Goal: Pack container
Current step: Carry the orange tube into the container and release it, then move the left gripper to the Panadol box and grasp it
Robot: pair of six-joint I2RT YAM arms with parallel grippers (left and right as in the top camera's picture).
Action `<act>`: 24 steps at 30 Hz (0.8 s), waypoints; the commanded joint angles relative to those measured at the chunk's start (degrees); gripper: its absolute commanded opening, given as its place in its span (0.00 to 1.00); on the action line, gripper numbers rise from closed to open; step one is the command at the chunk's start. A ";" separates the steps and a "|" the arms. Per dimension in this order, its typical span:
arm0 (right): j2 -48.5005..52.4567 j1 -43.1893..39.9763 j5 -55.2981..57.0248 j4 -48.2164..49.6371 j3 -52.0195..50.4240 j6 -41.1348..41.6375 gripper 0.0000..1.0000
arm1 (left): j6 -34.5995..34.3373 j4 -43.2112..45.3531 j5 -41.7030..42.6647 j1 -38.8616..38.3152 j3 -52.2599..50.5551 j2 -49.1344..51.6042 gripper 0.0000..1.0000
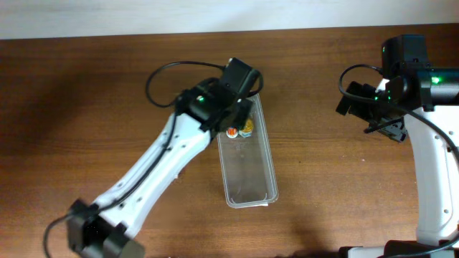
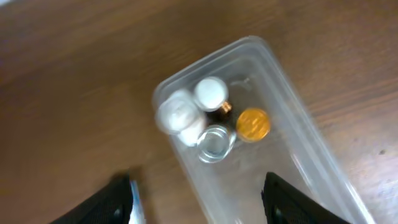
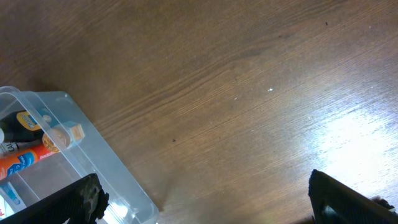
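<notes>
The clear plastic container (image 1: 252, 179) lies at the centre of the wooden table (image 1: 86, 107), its long axis running from 12 to 6 o'clock. The left gripper (image 2: 198, 180) hovers over the tub's 12 o'clock end, its two dark fingers (image 2: 118, 199) spread apart with nothing between them. Small bottles are bunched at that end: two with white caps (image 2: 209, 93), one with a gold cap (image 2: 253, 123) and one with a clear cap (image 2: 214, 142). The tub's 6 o'clock half is bare. At the container's 3 o'clock, well apart from it, the right gripper (image 3: 204, 180) hangs above the bare wood, its jaws wide and holding nothing.
</notes>
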 commanded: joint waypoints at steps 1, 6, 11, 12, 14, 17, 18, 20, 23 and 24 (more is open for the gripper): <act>-0.33 -0.37 -0.11 0.02 0.44 0.66 0.98 | -2.47 -5.11 -3.74 3.26 1.01 -2.95 0.68; -0.33 -0.37 -0.11 0.02 0.44 0.68 0.98 | -6.34 -13.05 1.31 13.18 0.24 -2.10 0.72; -0.33 -0.37 -0.11 0.02 0.44 0.66 0.98 | 2.43 -13.66 19.41 23.21 -3.74 0.02 0.72; -0.33 -0.37 -0.11 0.02 0.44 0.68 0.99 | 3.80 -13.57 20.96 24.48 -5.18 0.74 0.72; -0.33 -0.37 -0.11 0.02 0.44 0.66 0.98 | 5.33 -13.00 20.92 25.68 -7.78 1.99 0.72; -0.33 -0.37 -0.09 0.02 0.44 0.68 0.98 | 7.85 -10.62 20.44 25.97 -11.45 4.44 0.72; -0.33 -0.37 -0.09 0.02 0.44 0.68 0.98 | 7.82 -9.73 19.85 25.97 -12.44 5.20 0.72; -0.33 -0.37 -0.11 0.02 0.44 0.68 0.98 | 7.82 -8.68 19.43 25.97 -13.90 6.71 0.72; -0.33 -0.37 -0.11 0.02 0.44 0.66 0.98 | 7.78 -7.15 19.43 26.12 -15.45 8.96 0.75; -0.33 -0.37 -0.09 0.02 0.44 0.68 0.98 | 7.61 -6.21 19.43 26.29 -16.09 9.51 0.78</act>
